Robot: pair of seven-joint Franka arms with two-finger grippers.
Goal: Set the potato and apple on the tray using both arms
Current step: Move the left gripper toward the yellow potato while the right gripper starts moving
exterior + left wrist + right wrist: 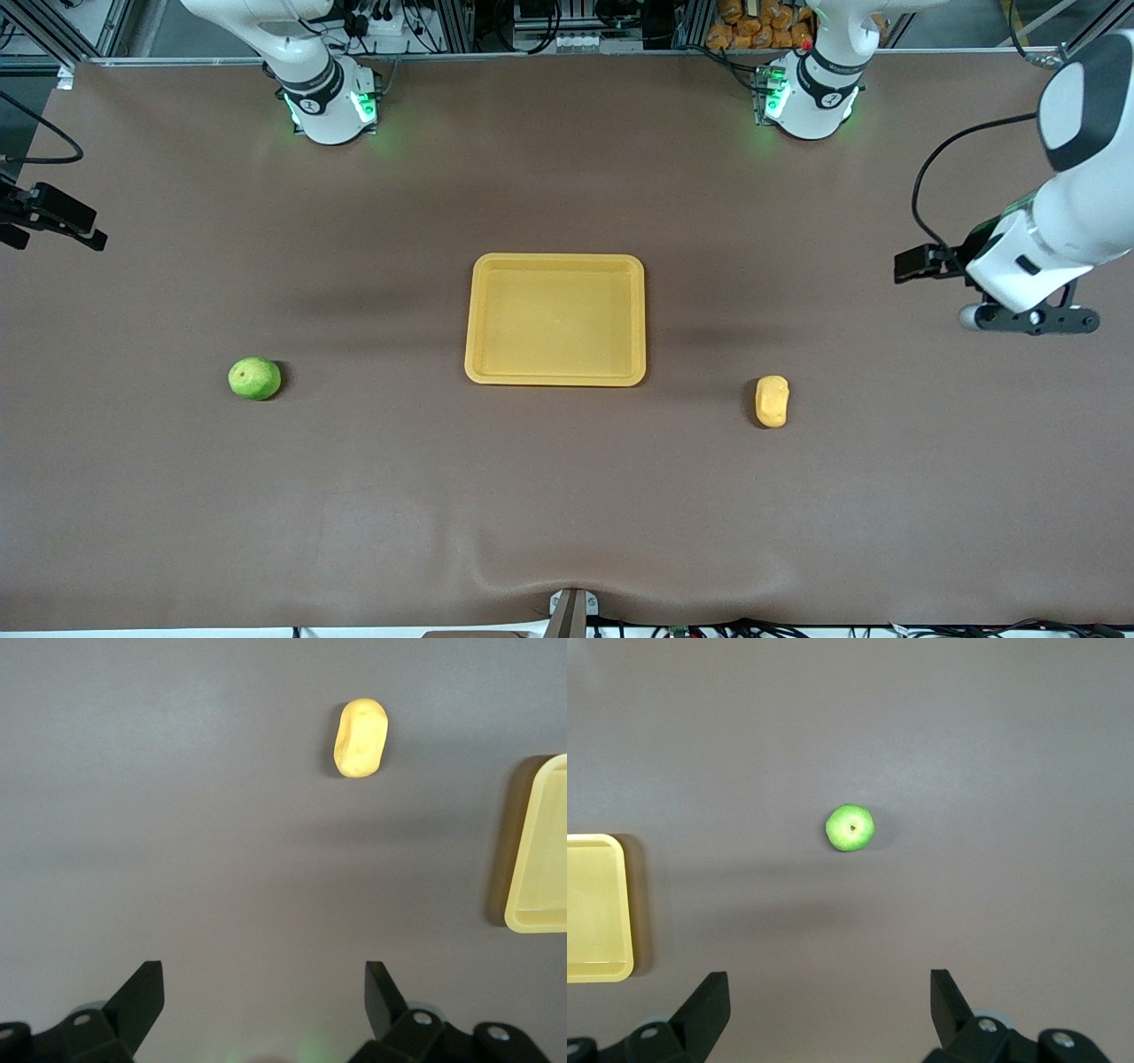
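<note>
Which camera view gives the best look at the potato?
The left wrist view: the potato appears largest there, unobstructed, ahead of the open left end effector. The front view shows it smaller, beside the tray. The right wrist view misses it.

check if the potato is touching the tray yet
Apart. The front view shows bare table between the potato and the tray; the left wrist view shows the same gap.

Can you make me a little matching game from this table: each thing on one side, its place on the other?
Things:
1. apple
2. potato
3. tray
4. left gripper

Places:
A. middle of the table, nothing in it
B. on the table toward the left arm's end
C. on the table toward the right arm's end
D. up in the air, open

Pairs: 1-C, 2-B, 3-A, 4-D
</note>
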